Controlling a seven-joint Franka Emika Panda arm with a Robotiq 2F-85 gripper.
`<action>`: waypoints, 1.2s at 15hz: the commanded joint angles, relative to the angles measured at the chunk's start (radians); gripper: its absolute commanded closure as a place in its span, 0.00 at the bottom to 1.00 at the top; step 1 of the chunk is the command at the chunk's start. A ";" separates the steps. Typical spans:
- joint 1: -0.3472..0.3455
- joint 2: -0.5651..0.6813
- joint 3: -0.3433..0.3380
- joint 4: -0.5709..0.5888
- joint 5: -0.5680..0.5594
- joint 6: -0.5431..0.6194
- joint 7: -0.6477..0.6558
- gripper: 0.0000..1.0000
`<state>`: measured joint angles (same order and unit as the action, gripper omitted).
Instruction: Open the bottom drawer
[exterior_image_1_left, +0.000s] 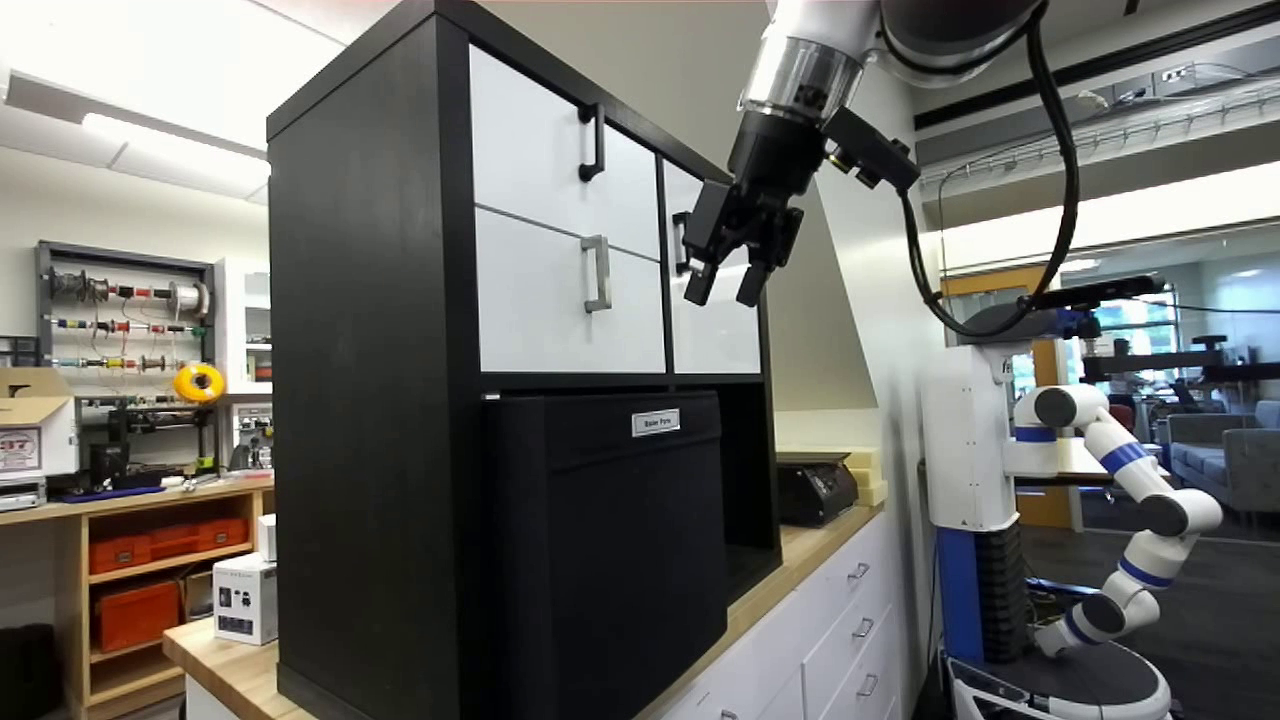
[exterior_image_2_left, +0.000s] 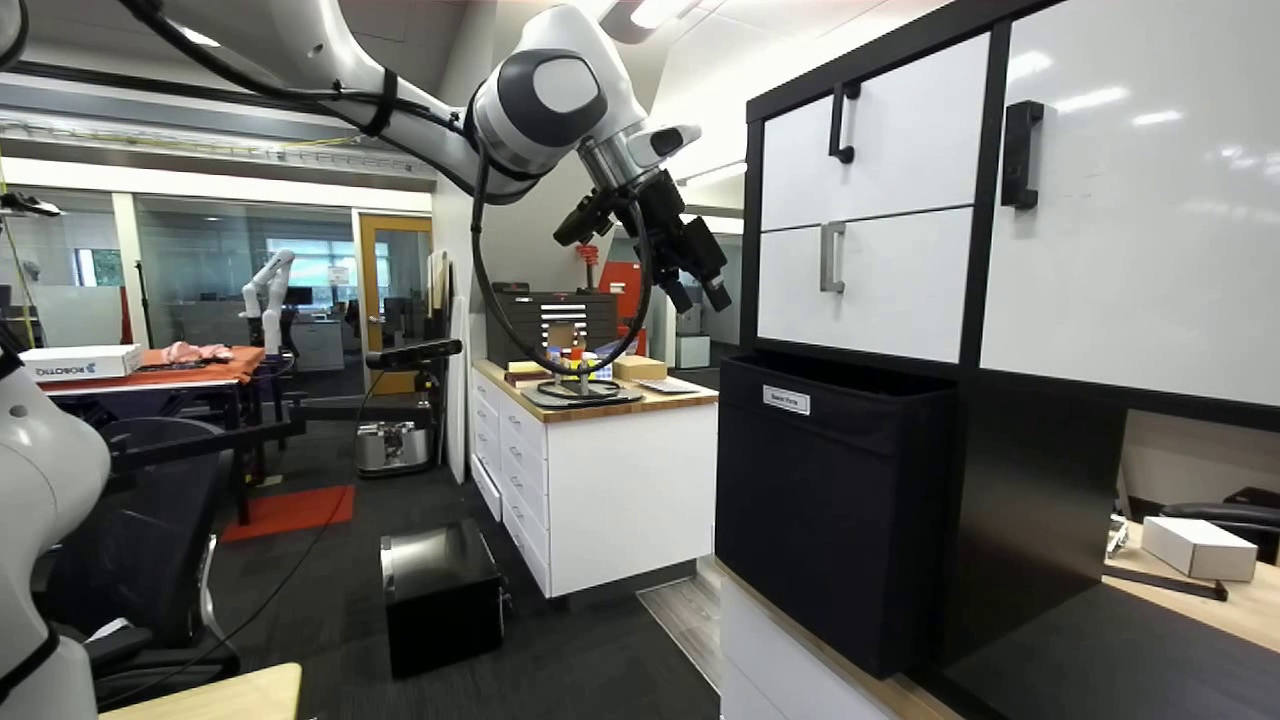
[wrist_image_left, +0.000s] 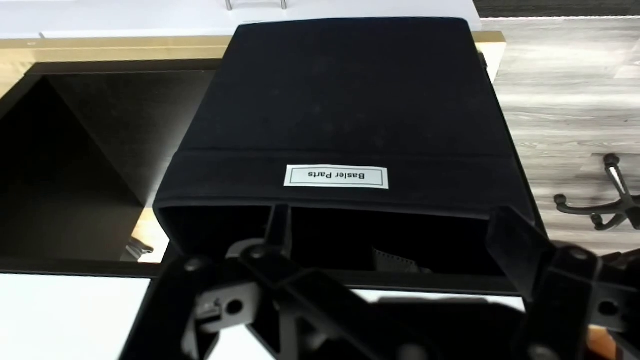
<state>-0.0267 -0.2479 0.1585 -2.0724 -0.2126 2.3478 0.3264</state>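
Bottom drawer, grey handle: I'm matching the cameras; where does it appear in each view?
In an exterior view: the bottom drawer is left of centre, below the upper drawer.
In an exterior view: the bottom drawer is right of centre.
In the wrist view: the bottom drawer is along the bottom, mostly hidden behind the gripper.
Shared landmark: the white label on the black bin, upside down in the wrist view.

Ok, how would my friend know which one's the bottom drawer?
Find the big black cabinet. Above its black fabric bin, the bottom drawer sits directly under another white drawer. Its bar handle is grey, unlike its neighbours' black handles.
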 joint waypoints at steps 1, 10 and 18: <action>0.004 0.034 -0.014 0.040 -0.020 -0.003 -0.012 0.00; 0.005 0.159 -0.048 0.191 -0.077 0.012 -0.028 0.00; 0.014 0.219 -0.081 0.273 -0.064 0.143 -0.087 0.00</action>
<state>-0.0281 -0.0573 0.1009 -1.8404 -0.2715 2.4440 0.2696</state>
